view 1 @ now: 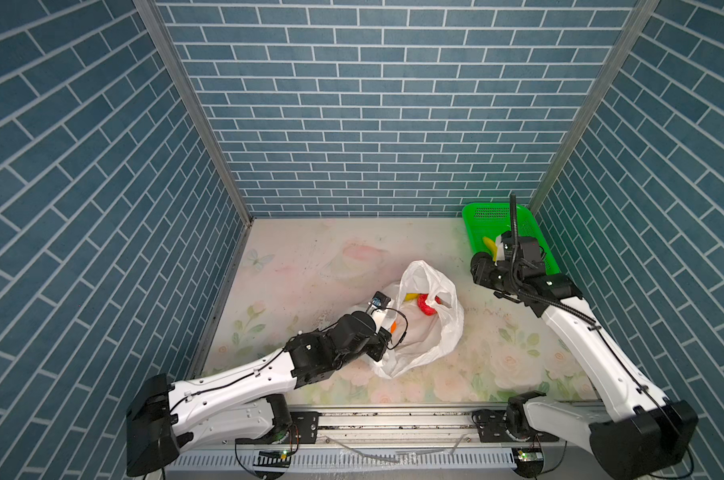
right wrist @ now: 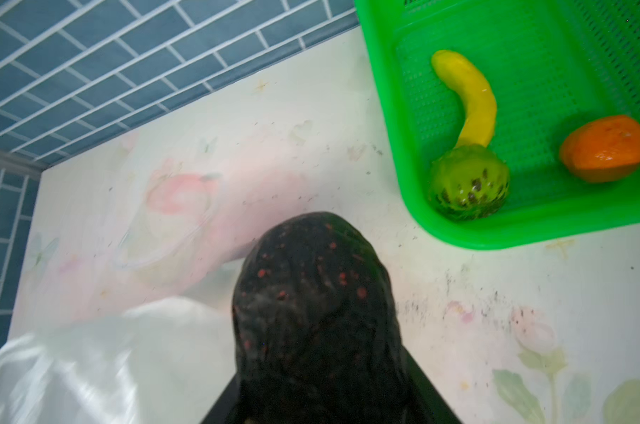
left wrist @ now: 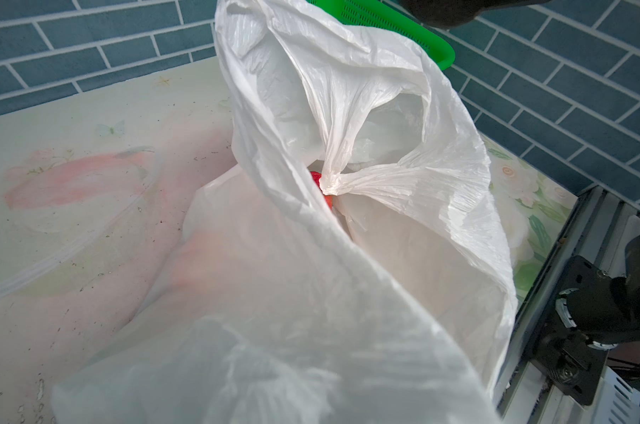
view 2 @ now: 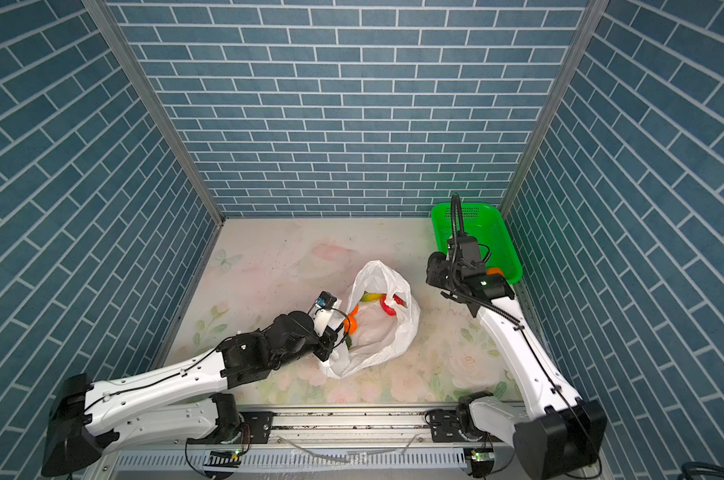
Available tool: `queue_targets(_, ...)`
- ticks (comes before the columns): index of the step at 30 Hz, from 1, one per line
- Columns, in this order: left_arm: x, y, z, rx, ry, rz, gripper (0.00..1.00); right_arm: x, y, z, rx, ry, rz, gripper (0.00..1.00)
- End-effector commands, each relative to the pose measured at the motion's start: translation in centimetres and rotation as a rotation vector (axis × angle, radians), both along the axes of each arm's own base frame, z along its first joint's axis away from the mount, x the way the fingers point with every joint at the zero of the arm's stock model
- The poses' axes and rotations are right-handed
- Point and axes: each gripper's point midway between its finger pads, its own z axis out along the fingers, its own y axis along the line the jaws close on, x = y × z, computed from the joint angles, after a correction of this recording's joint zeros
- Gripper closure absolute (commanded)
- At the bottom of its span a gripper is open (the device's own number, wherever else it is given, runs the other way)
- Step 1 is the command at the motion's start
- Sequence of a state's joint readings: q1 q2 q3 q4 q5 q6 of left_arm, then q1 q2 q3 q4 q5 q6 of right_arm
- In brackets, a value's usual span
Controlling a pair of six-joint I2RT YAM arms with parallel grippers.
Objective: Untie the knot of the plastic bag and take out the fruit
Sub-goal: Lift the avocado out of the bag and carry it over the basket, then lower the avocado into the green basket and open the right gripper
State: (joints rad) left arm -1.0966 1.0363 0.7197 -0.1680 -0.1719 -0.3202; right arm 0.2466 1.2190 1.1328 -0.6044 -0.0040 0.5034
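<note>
In both top views the thin, crinkly, translucent white plastic bag (view 1: 430, 336) lies on the floral-printed tabletop (view 1: 302, 266). It is near the bright green mesh plastic basket (view 1: 530, 226) but apart from it, and its mouth gapes. Inside show a bumpy red toy fruit (view 1: 425, 306), a yellow-green fruit (view 2: 370, 296) and an orange tangerine (view 2: 352, 324). The left gripper (view 1: 387, 332) sits at the bag wall farthest from the basket, pressed together on the rim. I judge it holds the film up so the mouth is wide enough for picking.

In the left wrist view, white film runs up to the lens, which fits that pinch. Deep in the mouth is the knot (left wrist: 329, 188), a gathered twist of handle strip beside a sliver of red. It may be only a crumpled handle, since it is too bunched to tell.

In the right wrist view the right gripper (right wrist: 322, 402) is clamped partway on a dark, bumpy, red-flecked avocado (right wrist: 311, 304). It hangs over the tabletop just outside the basket's corner. In the basket a curved yellow fruit (right wrist: 469, 95) touches a green speckled round fruit (right wrist: 469, 191), and a second orange tangerine (right wrist: 606, 154) lies apart from them. The avocado looks bound for the basket. If the claw lets go short of the rim, it would probably land on the tabletop and roll.
</note>
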Motion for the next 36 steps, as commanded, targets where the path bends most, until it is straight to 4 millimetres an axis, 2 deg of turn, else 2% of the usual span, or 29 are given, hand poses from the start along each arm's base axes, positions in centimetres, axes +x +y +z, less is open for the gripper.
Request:
queue_targets(1,-0.3,-0.5,1.2,-0.008,-0.019,-0.038,1.0,5.3,-1.9,3.0,0.008,-0.135,-0.028,0.58)
queue_targets(5,-0.6,-0.7,1.4,-0.023,-0.02,-0.051,1.0,9.9,-5.5,1.3,-0.009,-0.116,-0.102,0.58)
queue_targets(9,-0.4,-0.4,1.7,-0.036,-0.029,-0.037,1.0,13.8,-8.5,-1.2,-0.014,-0.066,-0.149,0.58)
queue_targets(13,-0.4,0.1,1.9,-0.041,-0.04,-0.025,1.0,16.4,-10.7,-4.0,-0.031,-0.009,-0.173,0.57)
queue_targets(16,-0.6,0.4,1.9,-0.043,-0.042,-0.024,1.0,17.6,-12.0,-5.9,-0.048,0.037,-0.179,0.57)
queue_targets(20,-0.6,0.9,1.9,-0.038,-0.05,-0.015,1.0,18.2,-13.2,-7.2,-0.065,0.078,-0.181,0.53)
queue_targets(24,-0.6,1.1,2.0,-0.043,-0.052,-0.012,1.0,18.4,-13.6,-7.3,-0.075,0.106,-0.173,0.29)
queue_targets(27,-0.6,1.1,2.2,-0.05,-0.053,-0.011,1.0,18.2,-13.6,-7.1,-0.074,0.111,-0.173,0.2)
queue_targets(32,-0.7,1.1,2.1,-0.05,-0.05,-0.014,1.0,17.5,-13.4,-6.7,-0.067,0.121,-0.179,0.18)
queue_targets(36,-0.9,1.2,1.9,-0.049,-0.034,-0.016,1.0,15.6,-11.1,-5.1,0.002,0.103,-0.132,0.18)
